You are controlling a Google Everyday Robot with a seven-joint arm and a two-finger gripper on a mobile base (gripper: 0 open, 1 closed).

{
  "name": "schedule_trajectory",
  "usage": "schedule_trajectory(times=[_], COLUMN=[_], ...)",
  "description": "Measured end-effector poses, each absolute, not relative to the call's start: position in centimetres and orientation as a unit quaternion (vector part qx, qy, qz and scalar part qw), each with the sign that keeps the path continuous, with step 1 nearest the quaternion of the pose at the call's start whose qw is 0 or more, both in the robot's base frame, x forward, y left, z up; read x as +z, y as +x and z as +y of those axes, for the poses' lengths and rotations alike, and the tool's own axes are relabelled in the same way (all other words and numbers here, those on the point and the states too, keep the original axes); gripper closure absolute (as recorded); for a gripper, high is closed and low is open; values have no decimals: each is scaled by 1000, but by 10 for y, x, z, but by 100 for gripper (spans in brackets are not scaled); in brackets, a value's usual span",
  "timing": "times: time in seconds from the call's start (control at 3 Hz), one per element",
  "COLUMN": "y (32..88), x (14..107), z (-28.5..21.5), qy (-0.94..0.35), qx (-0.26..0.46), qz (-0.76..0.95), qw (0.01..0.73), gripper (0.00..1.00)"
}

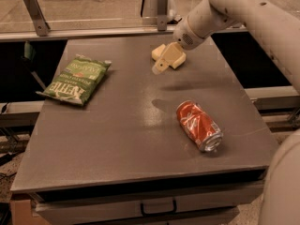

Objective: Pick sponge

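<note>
The sponge [158, 51] is a pale yellow foam block lying at the far middle of the grey table [112, 144]. My gripper [158, 69] hangs from the white arm [211, 15] that comes in from the upper right. It points down and to the left, in front of the sponge, and covers the sponge's middle. Parts of the sponge show on both sides of it. I cannot tell whether the gripper touches the sponge.
A green chips bag [76, 78] lies at the far left of the table. A crushed red soda can [198, 125] lies on its side at the right. A metal rail [93, 32] runs behind the table. A drawer with a handle [157, 206] is under the front edge.
</note>
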State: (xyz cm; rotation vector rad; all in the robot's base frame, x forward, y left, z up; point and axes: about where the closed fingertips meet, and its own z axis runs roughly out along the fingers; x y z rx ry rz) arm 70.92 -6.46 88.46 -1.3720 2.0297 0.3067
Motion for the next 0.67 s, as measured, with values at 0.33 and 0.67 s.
schedule_trajectory(times=[0.33,0.67], y=[727,740], x=[863,843], z=[-71,-84], qy=[-493,-465], qx=[130,134], qz=[792,808], qw=[335,336], gripper=[0,5])
